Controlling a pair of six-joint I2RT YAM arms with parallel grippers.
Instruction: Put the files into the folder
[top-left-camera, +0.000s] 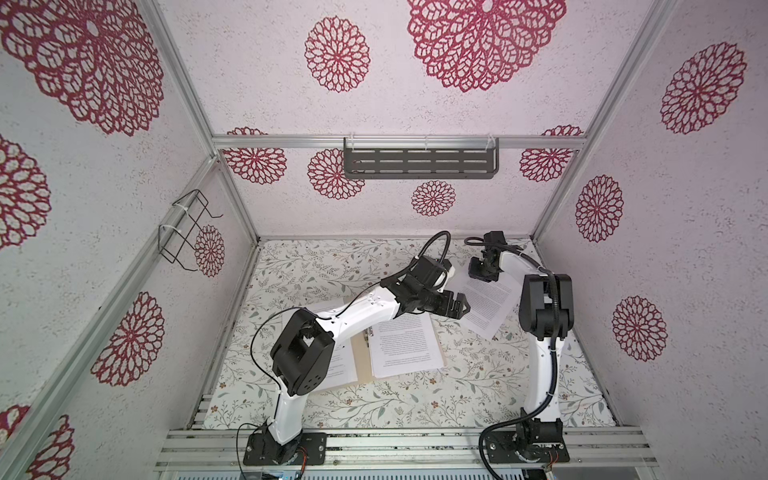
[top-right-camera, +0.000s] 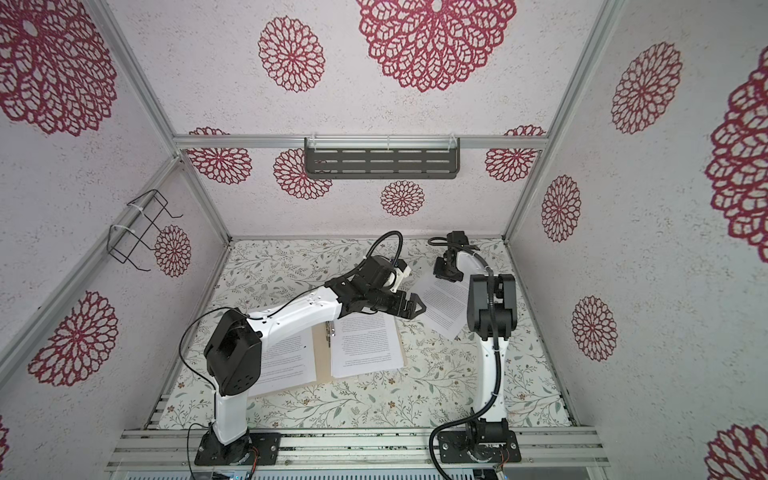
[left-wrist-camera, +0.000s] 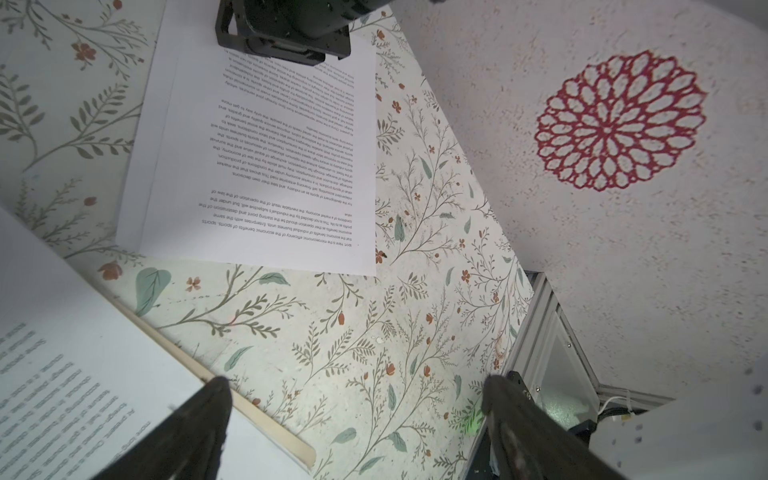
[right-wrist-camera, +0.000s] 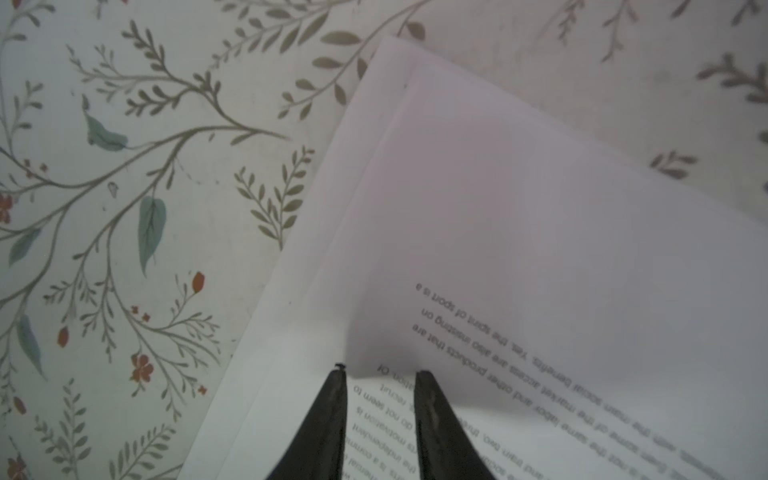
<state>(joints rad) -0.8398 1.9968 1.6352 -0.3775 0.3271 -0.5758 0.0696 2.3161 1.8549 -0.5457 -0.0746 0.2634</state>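
Left arm (top-left-camera: 301, 353), its elbow closest in both top views, hides part of the folder's 9 o'clock leaf. Tabletop (top-left-camera: 415, 399) is floral. Folder (top-left-camera: 362, 360) lies open near its centre, with filed pages (top-left-camera: 405, 345) on both leaves. Loose files (top-left-camera: 486, 305) lie flat on the tabletop at the folder's 2 o'clock, apart from it: at least two sheets, offset. Left tool (top-left-camera: 460, 304) hangs wide and empty over the folder's 1 o'clock corner. Right tool (right-wrist-camera: 380, 373) is down on the 12 o'clock end of the loose files, jaws narrow, with the top sheet (right-wrist-camera: 519, 208) rucked up between the tips. You cannot tell whether it is gripped.

Risks, my read:
- The ruck looks thin, so it may slip out when you lift.
- Pinch deeper and you may crease it or drag the lower sheet along skewed.
- A floppy sheet carried by one end may fold under itself or snag the left tool, which sits on the path to the folder.

Views:
- Right wrist alone shows the ruck and the gap at the tips. Top views bury both under the tool body.
- Left wrist shows most of the loose stack and its offset edges.
- Only top views show both leaves and the fastener (top-left-camera: 369, 332) at the spine.
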